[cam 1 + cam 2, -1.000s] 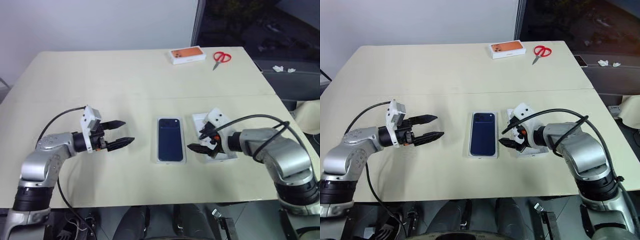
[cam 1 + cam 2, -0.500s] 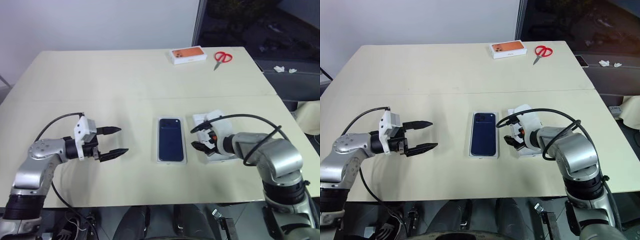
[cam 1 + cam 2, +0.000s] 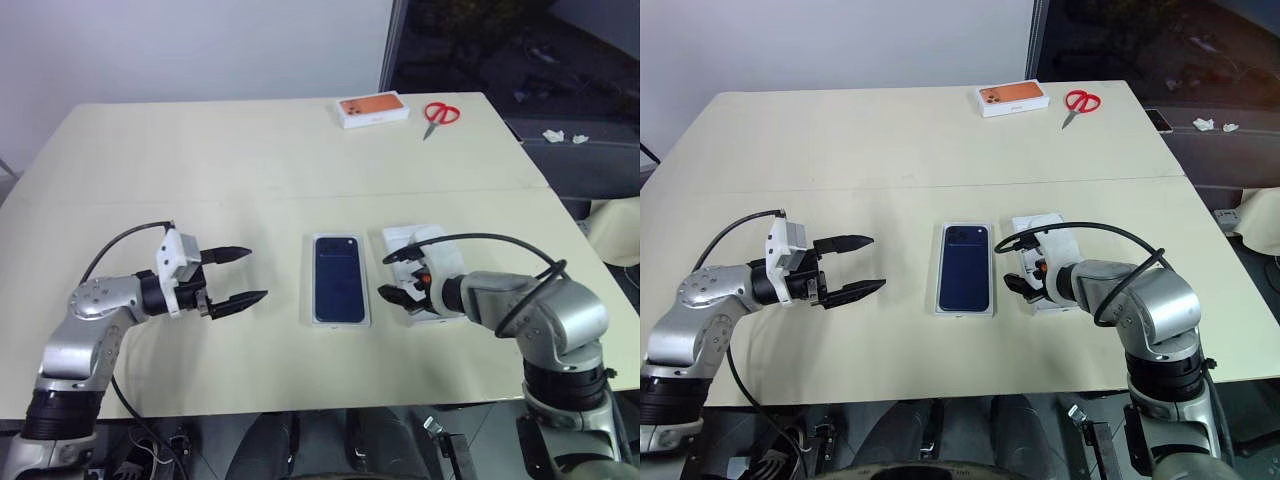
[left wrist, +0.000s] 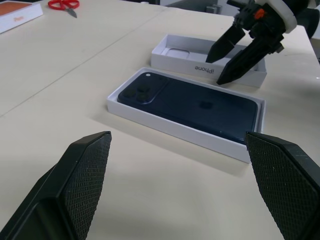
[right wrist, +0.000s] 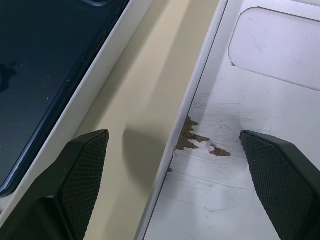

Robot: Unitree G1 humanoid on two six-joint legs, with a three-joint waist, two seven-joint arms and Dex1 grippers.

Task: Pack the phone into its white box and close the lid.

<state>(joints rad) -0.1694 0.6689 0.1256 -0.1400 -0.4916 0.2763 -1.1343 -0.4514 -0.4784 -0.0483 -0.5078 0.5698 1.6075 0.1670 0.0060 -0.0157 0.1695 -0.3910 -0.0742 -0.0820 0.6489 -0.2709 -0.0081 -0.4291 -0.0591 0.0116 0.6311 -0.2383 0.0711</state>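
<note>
one phone point(image 3: 340, 279) in one white tray point(image 4: 150, 114), one open box point(image 4: 252, 74), left gripper point(image 3: 238, 275) and right gripper point(image 4: 227, 55) released

This looks like an office or meeting room. Two pale beige counters point(image 3: 250, 150) butt together across the middle of the frame, under a plain white wall point(image 3: 190, 45) at the upper left. A dark window point(image 3: 500, 45) fills the upper right; red scissors point(image 3: 440, 113) and a small orange-topped box point(image 3: 372, 110) lie at the far edge.
</note>
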